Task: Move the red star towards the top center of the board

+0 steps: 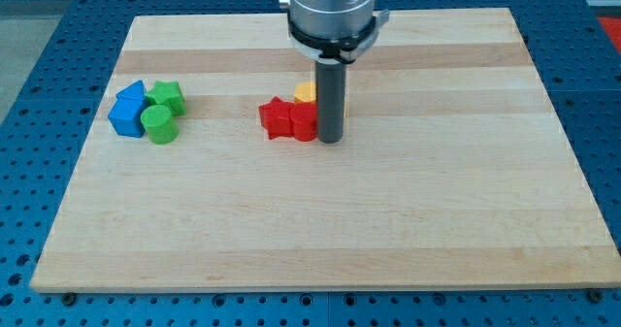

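Observation:
The red star lies on the wooden board, a little left of its centre. A second red block touches the star's right side. My tip stands right against that second red block, on its right. A yellow block sits just above the red pair, partly hidden behind my rod.
At the view's left stands a cluster: a blue cube, a blue triangular block, a green star-like block and a green cylinder. The arm's grey body hangs over the board's top centre.

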Controlling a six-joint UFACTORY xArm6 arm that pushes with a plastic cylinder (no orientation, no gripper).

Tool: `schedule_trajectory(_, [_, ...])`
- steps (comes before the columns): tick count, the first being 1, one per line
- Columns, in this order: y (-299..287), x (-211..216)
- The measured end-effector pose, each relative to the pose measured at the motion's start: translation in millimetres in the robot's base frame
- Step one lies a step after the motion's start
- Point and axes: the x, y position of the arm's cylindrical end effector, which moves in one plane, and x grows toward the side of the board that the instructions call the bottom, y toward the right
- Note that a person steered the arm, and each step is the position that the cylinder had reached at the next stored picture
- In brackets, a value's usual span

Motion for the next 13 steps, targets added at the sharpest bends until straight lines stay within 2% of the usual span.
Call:
schedule_trajectory(2, [-9,0])
schedule_trajectory(4, [-82,-15])
schedule_trajectory(5, [-111,-40])
schedule_trajectory(7, [-136,-27])
schedule_trajectory(8, [-168,-43])
schedule_trajectory(9, [-165,-95])
schedule_trajectory(10, [-125,-145])
schedule_trajectory(11, [-92,-171])
schedule_trajectory(12, [-130,-184])
schedule_trajectory(13, [-179,-181])
